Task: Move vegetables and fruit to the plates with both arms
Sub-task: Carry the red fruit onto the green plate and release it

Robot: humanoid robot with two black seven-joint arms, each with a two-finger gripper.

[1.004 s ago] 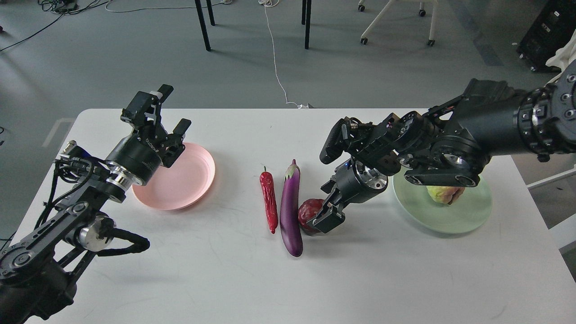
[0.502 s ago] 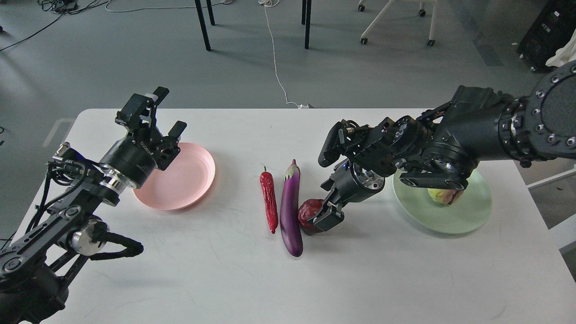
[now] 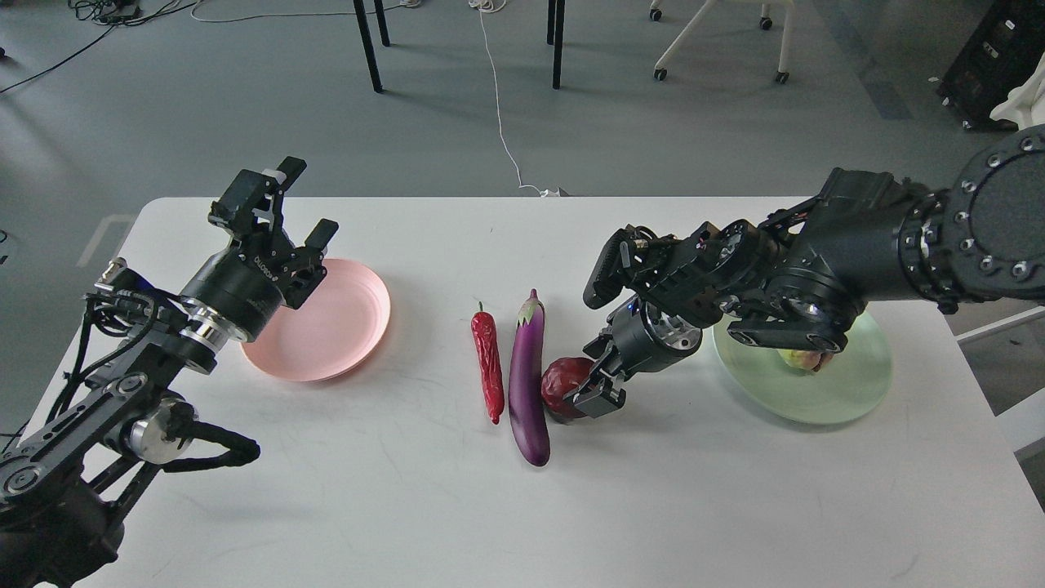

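Observation:
The purple eggplant (image 3: pixel 526 384) and the red chili pepper (image 3: pixel 488 367) lie side by side at the table's middle. The dark red pomegranate (image 3: pixel 560 382) sits against the eggplant's right side. My right gripper (image 3: pixel 586 394) reaches down from the right, its fingers closed around the pomegranate's right side. The yellow-green fruit (image 3: pixel 802 358) lies on the pale green plate (image 3: pixel 853 392), mostly hidden under my right arm. The pink plate (image 3: pixel 331 331) holds nothing. My left gripper (image 3: pixel 286 208) is open and empty above the pink plate's far left edge.
The white table (image 3: pixel 408 506) has rounded corners. Its far edge runs just behind both arms. Chair and table legs (image 3: pixel 558 41) and a white cable (image 3: pixel 498 106) are on the floor beyond it.
My left gripper drew back slightly to the left. My right arm's upper links shifted and lowered a little, while its gripper stayed at the pomegranate, which now shows slightly more.

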